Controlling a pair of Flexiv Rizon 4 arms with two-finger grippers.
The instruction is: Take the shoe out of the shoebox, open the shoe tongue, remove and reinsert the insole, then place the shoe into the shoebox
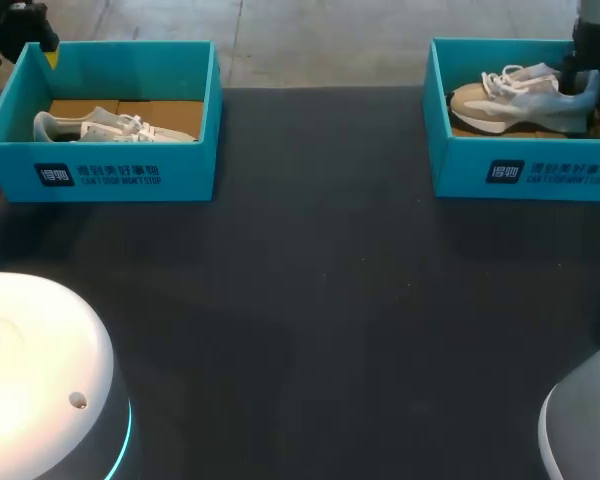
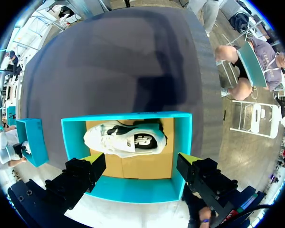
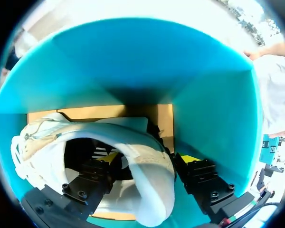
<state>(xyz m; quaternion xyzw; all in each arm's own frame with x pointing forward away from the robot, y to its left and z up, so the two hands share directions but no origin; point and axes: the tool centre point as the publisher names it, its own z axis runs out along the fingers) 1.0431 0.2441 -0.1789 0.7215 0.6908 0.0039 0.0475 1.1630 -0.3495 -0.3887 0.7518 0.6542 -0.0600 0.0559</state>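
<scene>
Your right end effector [image 3: 149,159] sits inside the right shoebox [image 1: 525,172]. One finger is down inside the beige sneaker [image 1: 520,98] and the other is outside its heel, so it appears about to pinch the heel collar. Lift straight up until the sole clears the teal wall, then carry the sneaker over the dark table [image 1: 320,300]. Grip firmly, since the toe will likely sag. Your left end effector [image 2: 140,164] hovers, fingers spread, over the left shoebox [image 2: 128,191], where a white sneaker [image 2: 126,140] lies.

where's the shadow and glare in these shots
Head view: the white robot shell at the near left glares. Left wrist view: broad shadow on the table beyond the left shoebox. Right wrist view: the right shoebox is dark along its far floor edge.
</scene>
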